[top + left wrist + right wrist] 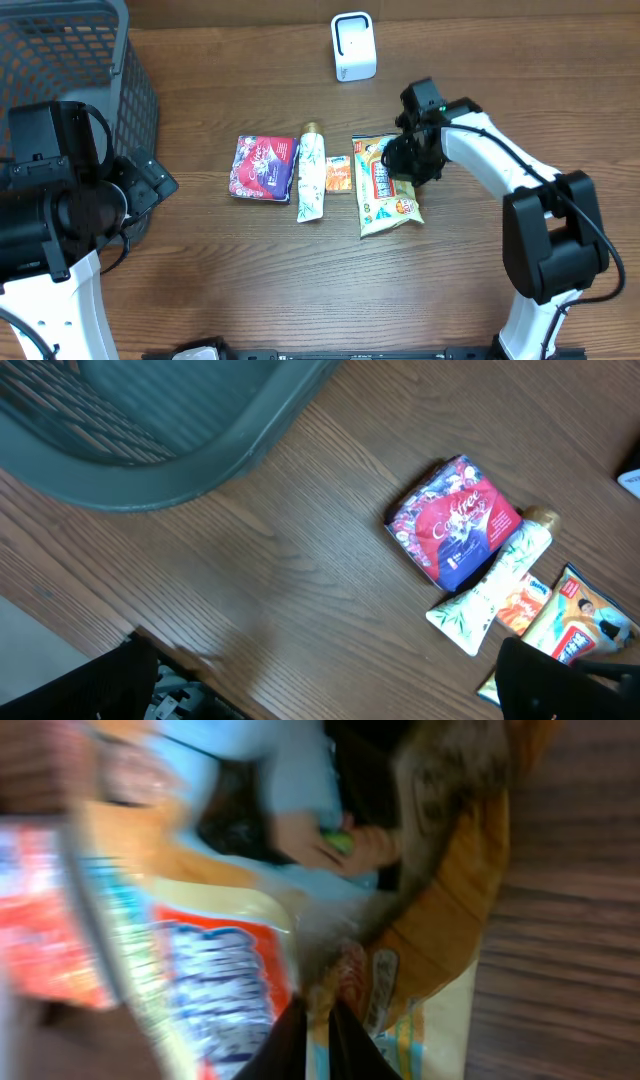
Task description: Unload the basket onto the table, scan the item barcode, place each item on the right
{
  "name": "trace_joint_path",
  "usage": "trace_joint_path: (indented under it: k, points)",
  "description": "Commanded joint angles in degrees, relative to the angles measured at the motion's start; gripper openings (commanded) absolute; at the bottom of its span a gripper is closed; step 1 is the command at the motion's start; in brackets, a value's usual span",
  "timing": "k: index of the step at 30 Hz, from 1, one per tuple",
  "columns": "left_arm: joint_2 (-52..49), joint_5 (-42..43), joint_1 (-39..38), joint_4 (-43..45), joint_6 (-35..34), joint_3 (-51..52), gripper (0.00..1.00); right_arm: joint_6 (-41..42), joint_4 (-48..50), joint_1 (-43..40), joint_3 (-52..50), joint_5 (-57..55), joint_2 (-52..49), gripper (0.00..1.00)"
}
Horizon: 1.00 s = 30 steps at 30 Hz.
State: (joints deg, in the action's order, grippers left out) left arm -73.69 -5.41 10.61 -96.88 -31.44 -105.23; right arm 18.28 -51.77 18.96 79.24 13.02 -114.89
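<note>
Right gripper (408,165) shut just above yellow snack packet (388,198), centre right | left gripper (152,183) jaws wide apart, left edge | white scanner (353,46) top centre

4 grocery items: 1 purple-pink pack (263,168), 1 tube (311,172), 1 sm. orange sachet (338,176), 1 snack bag (385,195). Plus 1 white scanner (353,46), 1 grey basket (140,100).
</note>
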Motion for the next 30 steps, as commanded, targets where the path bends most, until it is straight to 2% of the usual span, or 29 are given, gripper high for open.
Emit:
trace_joint_path:
  k: [1,4,8,11,13,17,22,28,30]
  points:
    - [-0.13,-0.55,0.26,0.07,-0.9,0.15,1.0,2.12,-0.48,-1.03,-2.36,-7.85,-1.86,0.09]
    - [-0.13,-0.55,0.26,0.07,-0.9,0.15,1.0,2.14,-3.61,-1.09,-1.22,-12.13,-1.46,0.08]
    - [-0.13,-0.55,0.26,0.07,-0.92,0.15,1.0,2.1,-18.51,-1.07,10.36,-17.44,-0.94,0.1]
    - [-0.13,-0.55,0.26,0.07,-0.9,0.15,1.0,1.46,-25.83,-0.83,18.47,-14.14,-0.94,0.1]
    - [-0.13,-0.55,0.26,0.07,-0.9,0.15,1.0,-0.92,-27.21,-0.28,22.34,-8.24,-0.94,0.1]
    - [-0.13,-0.55,0.26,0.07,-0.9,0.15,1.0,-2.21,-20.46,0.81,23.19,3.65,-1.09,0.11]
    - [-0.13,-0.55,0.26,0.07,-0.92,0.15,1.0,-0.42,-12.57,1.95,18.14,3.61,-1.14,0.13]
    - [-0.13,-0.55,0.26,0.07,-0.9,0.15,1.0,3.08,-1.99,2.93,6.14,3.58,-1.18,0.13]
    - [-0.13,-0.55,0.26,0.07,-0.9,0.15,1.0,5.88,2.19,2.93,-0.22,0.7,-1.18,0.07]
